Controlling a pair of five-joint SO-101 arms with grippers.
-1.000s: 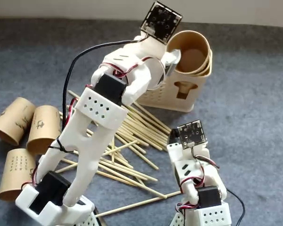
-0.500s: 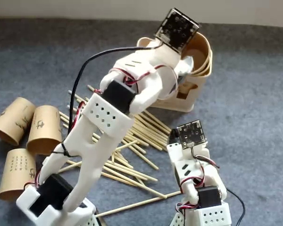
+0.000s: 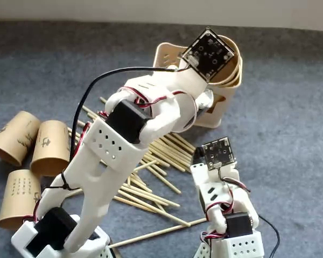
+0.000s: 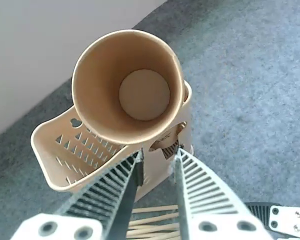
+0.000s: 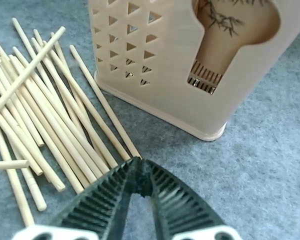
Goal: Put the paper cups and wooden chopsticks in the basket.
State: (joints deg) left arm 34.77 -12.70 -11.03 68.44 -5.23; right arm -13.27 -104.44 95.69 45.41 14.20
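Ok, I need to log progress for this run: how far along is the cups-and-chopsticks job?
Done: a paper cup stands in the basket. In hand: nothing; the left gripper is open above that cup, the right gripper shut and empty near the basket. Left: three more cups lying on the table and the wooden chopsticks scattered beside the basket.

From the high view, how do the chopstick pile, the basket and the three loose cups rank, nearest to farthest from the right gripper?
1. chopstick pile: on the carpet just ahead of the right gripper and to its left.
2. basket: farther back, beyond the pile.
3. three loose cups: lying at the far left of the table.
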